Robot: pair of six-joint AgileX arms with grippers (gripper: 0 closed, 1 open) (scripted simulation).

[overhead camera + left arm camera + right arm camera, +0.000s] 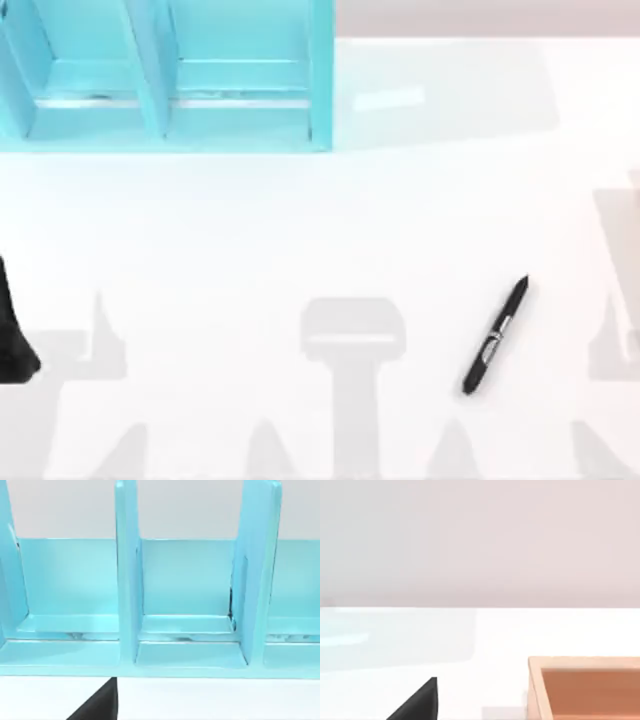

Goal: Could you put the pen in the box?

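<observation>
The pen (pixel 497 335), slim and black with a pale band at its middle, lies slanted on the white table at the front right in the top view. The box (pixel 580 662) is a low open wooden tray with an orange inside, seen in the right wrist view. A pale sliver of it touches the table's right edge (pixel 634 190). At the left edge of the table a black part of my left arm (pixel 14 335) is parked far from the pen. A black wedge of my right gripper (pixel 417 705) juts in just short of the box.
A light blue rack (pixel 320 80) with upright dividers stands at the back left. It faces my left wrist camera (pixel 127 580) at close range. Bare white table separates the rack, the pen and the box.
</observation>
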